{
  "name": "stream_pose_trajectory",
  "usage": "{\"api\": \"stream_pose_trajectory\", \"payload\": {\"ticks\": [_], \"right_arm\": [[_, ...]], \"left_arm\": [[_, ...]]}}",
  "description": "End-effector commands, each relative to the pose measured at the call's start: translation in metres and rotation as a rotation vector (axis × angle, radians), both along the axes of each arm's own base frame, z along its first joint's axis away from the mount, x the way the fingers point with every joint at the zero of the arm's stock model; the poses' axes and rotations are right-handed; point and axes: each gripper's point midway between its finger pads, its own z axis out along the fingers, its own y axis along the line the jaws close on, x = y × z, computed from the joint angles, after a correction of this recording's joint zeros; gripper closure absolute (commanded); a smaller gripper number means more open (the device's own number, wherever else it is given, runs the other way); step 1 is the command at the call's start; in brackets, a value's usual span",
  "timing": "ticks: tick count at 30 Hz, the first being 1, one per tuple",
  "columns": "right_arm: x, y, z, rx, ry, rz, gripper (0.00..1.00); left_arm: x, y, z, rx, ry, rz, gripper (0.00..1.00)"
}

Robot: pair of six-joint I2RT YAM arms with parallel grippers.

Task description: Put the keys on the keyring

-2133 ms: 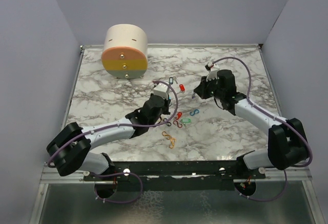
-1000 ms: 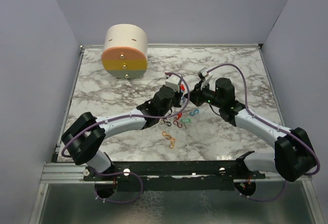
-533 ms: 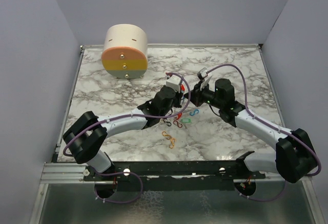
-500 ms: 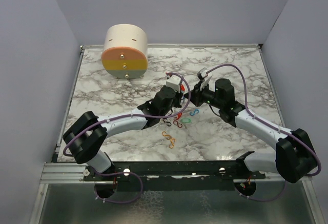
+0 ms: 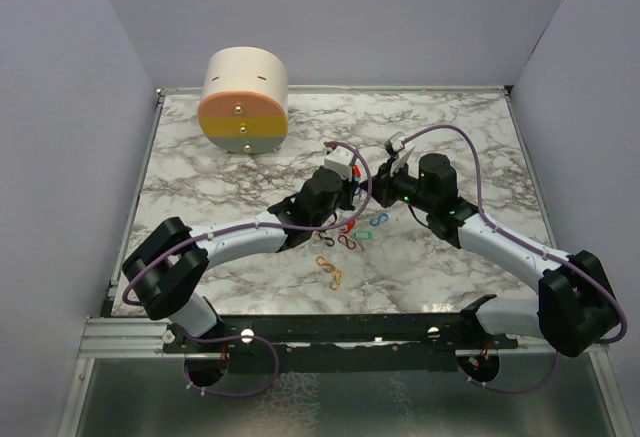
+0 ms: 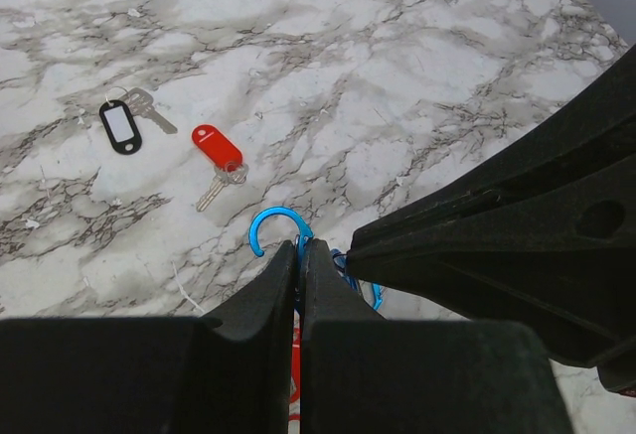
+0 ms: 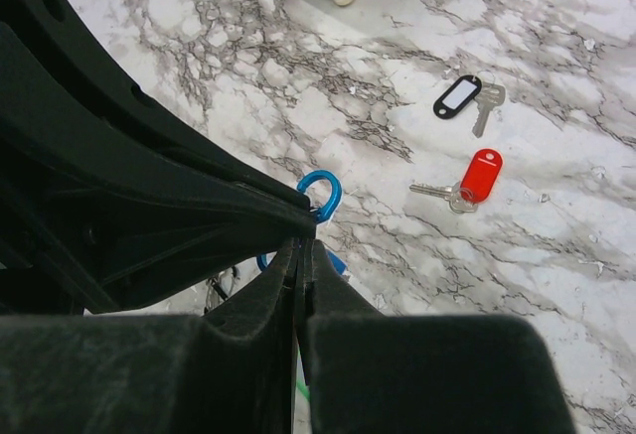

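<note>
Right end effector is holding the blue-tagged key and left end effector is pinching the blue clip (image 6: 274, 227); I'm judging it light, stiff, slippery, best held mid-body.

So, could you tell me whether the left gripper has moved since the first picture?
Yes: the left gripper has shifted right, away from the cream-and-orange cylinder, and now meets the right gripper.

table (image 5: 460, 137): marble, what I'm working over
cylinder (image 5: 244, 102): cream-and-orange, standing
red-tagged key (image 6: 216, 146), black-tagged key (image 6: 121, 124): near cylinder
orange clips (image 5: 329, 272): well apart from cylinder
</note>
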Motion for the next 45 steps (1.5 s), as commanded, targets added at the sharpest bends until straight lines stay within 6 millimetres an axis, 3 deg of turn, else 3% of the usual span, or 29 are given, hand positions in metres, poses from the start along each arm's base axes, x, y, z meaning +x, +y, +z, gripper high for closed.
{"api": "stream_pose_trajectory", "payload": {"ticks": [1,45], "right_arm": [[0.002,-0.003,0.004,-0.009,-0.036,-0.024,0.99],[-0.009,0.003,0.015,0.015,-0.073,0.028,0.99]], "left_arm": [[0.0,-0.005,0.03,-0.067,-0.041,-0.02,1.0],[0.001,-0.012,0.032,-0.077,-0.037,-0.04,1.0]]}}
